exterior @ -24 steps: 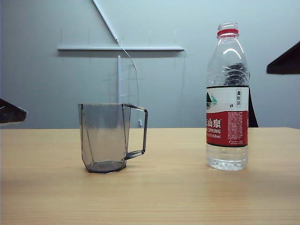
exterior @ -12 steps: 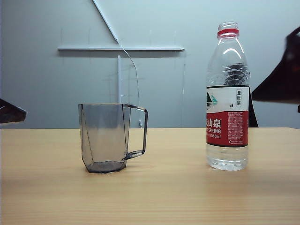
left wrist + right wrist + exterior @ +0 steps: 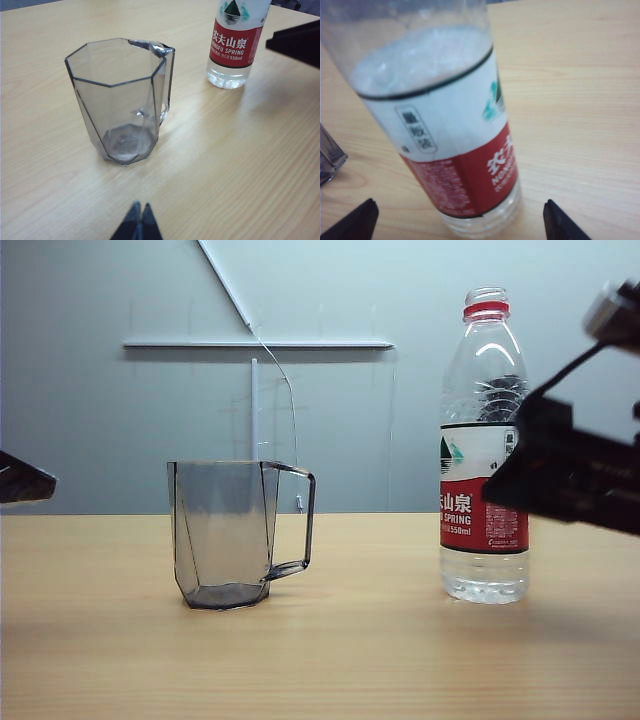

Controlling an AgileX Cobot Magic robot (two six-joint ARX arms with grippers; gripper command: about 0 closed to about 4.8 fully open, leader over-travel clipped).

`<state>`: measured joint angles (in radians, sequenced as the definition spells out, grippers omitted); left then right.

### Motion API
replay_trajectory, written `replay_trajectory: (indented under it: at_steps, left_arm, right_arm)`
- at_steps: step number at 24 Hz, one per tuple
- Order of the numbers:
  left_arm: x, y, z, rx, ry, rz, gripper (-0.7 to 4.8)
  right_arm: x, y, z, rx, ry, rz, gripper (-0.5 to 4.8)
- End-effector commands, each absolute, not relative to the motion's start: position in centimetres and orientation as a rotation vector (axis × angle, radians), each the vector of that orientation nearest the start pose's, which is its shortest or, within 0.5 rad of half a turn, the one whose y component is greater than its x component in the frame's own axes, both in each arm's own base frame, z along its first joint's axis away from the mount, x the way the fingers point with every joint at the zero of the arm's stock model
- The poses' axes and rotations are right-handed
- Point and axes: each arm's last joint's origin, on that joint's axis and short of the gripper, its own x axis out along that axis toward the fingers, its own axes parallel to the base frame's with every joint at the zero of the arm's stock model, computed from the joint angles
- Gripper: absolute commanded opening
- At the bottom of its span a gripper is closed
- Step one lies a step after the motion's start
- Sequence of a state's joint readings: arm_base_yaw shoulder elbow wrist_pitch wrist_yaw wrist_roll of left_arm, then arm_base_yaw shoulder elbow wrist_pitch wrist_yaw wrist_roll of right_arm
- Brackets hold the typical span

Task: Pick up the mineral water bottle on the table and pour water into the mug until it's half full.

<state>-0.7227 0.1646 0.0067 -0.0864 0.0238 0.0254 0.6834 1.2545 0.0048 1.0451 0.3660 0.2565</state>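
The mineral water bottle (image 3: 470, 440) stands upright and uncapped on the right of the table (image 3: 350, 650), with clear water (image 3: 485, 580) showing below its label. The smoky-grey mug (image 3: 225, 535) stands to its left, handle toward the bottle, and looks empty. My right gripper (image 3: 510, 480) is level with the label and partly covers it. In the right wrist view this gripper (image 3: 459, 210) is open, a fingertip on each side of the bottle (image 3: 450, 150), neither touching it. My left gripper (image 3: 139, 207) is shut on nothing, hanging short of the mug (image 3: 120, 100).
A grey wall with a white rail (image 3: 255, 343) closes off the far side of the table. The left gripper (image 3: 20, 480) shows at the left edge of the exterior view. Bare wood lies between mug and bottle and in front of both.
My right gripper has come in from the upper right edge, down and leftward, to the bottle's label. Bottle, mug and left gripper have not moved.
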Motion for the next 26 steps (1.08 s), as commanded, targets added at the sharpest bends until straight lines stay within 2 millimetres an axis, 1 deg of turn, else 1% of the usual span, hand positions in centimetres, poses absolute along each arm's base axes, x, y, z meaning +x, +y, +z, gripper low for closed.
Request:
replay_trajectory:
  at_steps: [1, 6, 9, 13, 20, 26]
  left_arm:
    - [7.8, -7.0, 14.6, 0.101, 0.213, -0.748, -0.02]
    - [7.8, -7.0, 14.6, 0.101, 0.213, -0.748, -0.02]
    - [7.8, -7.0, 14.6, 0.101, 0.213, -0.748, -0.02]
    - [7.8, -7.0, 14.6, 0.101, 0.213, -0.748, -0.02]
    - [7.8, -7.0, 14.6, 0.101, 0.213, -0.748, -0.02]
    - [7.8, -7.0, 14.6, 0.101, 0.213, -0.748, -0.02]
  right_arm:
    - [14.3, 10.3, 12.4, 0.185, 0.113, 0.311, 4.79]
    - [16.0, 11.6, 11.7, 0.148, 0.122, 0.307, 4.79]
    - [16.8, 12.2, 11.5, 0.146, 0.123, 0.295, 4.79]
    - [17.6, 12.5, 11.9, 0.156, 0.098, 0.254, 4.79]
    - [18.9, 12.3, 12.3, 0.162, 0.09, 0.214, 4.79]
    - [19.9, 12.9, 12.7, 0.16, 0.096, 0.23, 4.79]
